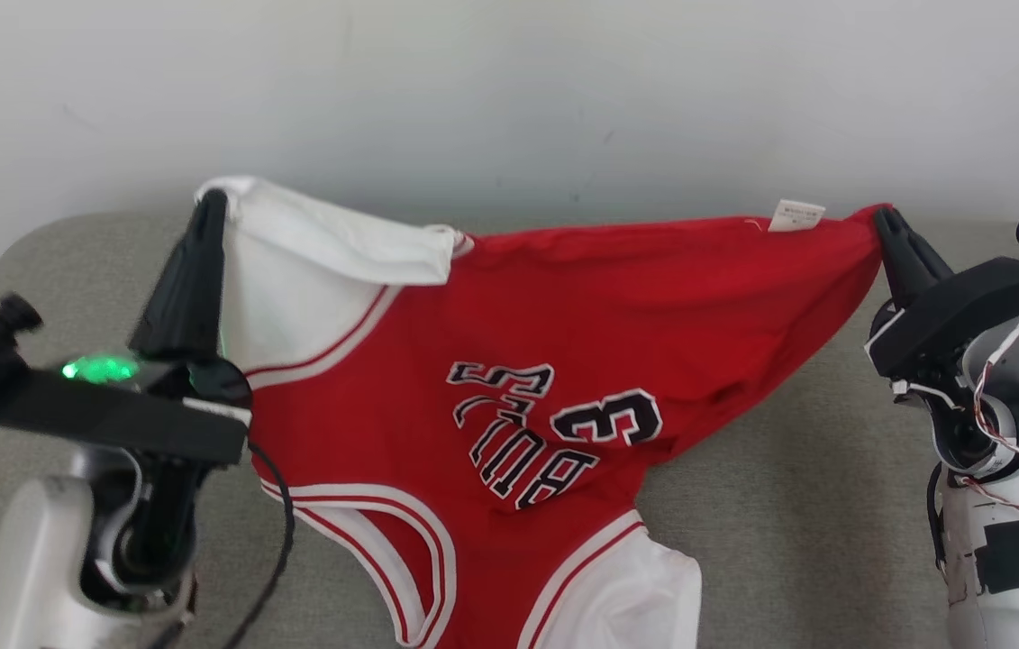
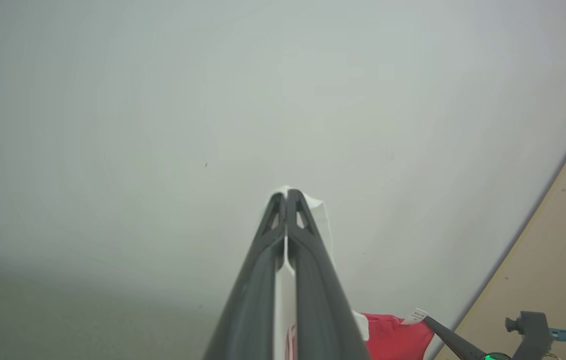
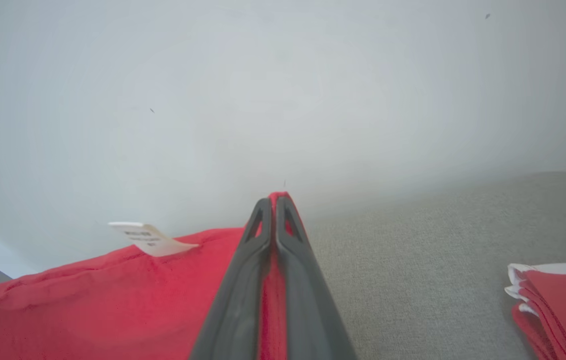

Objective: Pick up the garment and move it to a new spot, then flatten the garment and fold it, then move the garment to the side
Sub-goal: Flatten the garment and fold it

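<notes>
Garment (image 1: 509, 361), a red basketball jersey with white trim, is hanging stretched between my two grippers. Its top edge is lifted clear of the grey surface (image 1: 788, 505), and its lower part, with the neck opening, is draping down toward me. I cannot tell whether that lower part is resting on the surface. The lettering is running sideways, so I am holding the jersey along one side.

My left gripper (image 1: 210, 203) is clenched on a white sleeve, and the left wrist view is showing a sliver of white cloth between the pressed fingers. My right gripper (image 1: 886, 216) is clenched on the red corner, just beyond the care label (image 1: 796, 214), with red cloth pinched between its fingers.

I am judging that holding the sleeve and the hem corner well apart is meant to pull the side edge straight, so the cloth can go down flat for folding. It is not fully spread: the side edge is sagging in the middle, and a white flap is folding over near the left corner.

The surface looks like grey fabric with a rounded corner, and it is sitting against a plain pale wall (image 1: 509, 90). In the right wrist view a folded red-and-white cloth (image 3: 558, 300) is lying on the surface, well apart from the jersey.
</notes>
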Robot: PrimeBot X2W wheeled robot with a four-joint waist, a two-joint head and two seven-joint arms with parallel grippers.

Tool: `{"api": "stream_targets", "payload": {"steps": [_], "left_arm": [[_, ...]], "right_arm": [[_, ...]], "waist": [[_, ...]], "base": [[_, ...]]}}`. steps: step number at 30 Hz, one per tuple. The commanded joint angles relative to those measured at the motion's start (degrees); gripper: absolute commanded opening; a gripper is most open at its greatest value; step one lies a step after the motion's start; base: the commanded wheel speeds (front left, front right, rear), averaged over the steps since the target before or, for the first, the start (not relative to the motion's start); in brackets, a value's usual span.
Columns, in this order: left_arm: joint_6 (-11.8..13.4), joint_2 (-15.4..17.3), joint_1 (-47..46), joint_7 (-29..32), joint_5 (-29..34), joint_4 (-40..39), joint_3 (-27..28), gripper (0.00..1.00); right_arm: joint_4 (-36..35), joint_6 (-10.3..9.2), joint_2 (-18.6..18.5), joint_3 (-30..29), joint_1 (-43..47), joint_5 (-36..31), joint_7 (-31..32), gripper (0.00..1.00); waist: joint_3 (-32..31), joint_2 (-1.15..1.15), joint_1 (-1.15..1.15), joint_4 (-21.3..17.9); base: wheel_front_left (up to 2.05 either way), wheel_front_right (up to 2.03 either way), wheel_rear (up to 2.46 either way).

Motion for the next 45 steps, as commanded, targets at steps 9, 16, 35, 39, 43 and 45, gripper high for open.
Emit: {"api": "stream_targets", "payload": {"steps": [9, 16, 35, 39, 43, 45], "left_arm": [[2.6, 2.9, -16.7, 5.3, 0.7, -3.1, 1.1, 0.0], [4.5, 2.5, -27.0, 5.5, 0.7, -0.8, 2.5, 0.0], [2.4, 0.9, -59.8, -13.7, 13.0, 11.5, 2.0, 0.0], [0.0, 0.6, -58.1, -15.2, 11.3, 9.5, 1.0, 0.0], [-0.5, 4.3, -47.0, -15.4, 10.9, 10.4, -3.0, 0.0], [-0.4, 5.7, -40.3, -15.6, 9.6, 10.2, -3.5, 0.0]], "right_arm": [[-9.1, -0.11, -0.8, 0.6, -5.5, 2.7, -0.2, 0.0], [-10.9, -0.11, -1.4, 1.0, -11.1, 1.1, 0.5, 0.0], [7.2, -0.11, 4.3, 1.7, -44.1, -16.0, -27.6, 0.0], [10.1, -0.11, 2.8, 3.8, -43.5, -18.1, -30.8, 0.0], [16.2, -0.11, 1.2, 8.2, -37.9, -19.1, -31.2, 0.0], [19.6, -0.11, 0.4, 11.0, -34.9, -19.1, -30.8, 0.0]], "waist": [[0.6, 0.0, 0.0, -7.3], [5.9, 0.0, 0.0, -10.3], [28.3, 0.0, 0.0, -15.6], [30.9, 0.0, 0.0, -16.1], [32.9, 0.0, 0.0, -16.6], [33.0, 0.0, 0.0, -16.6]], "base": [[0.0, 0.0, 0.0], [0.0, 0.0, 0.0], [0.0, 0.0, 0.0], [0.0, 0.0, 0.0], [0.0, 0.0, 0.0], [0.0, 0.0, 0.0]]}}
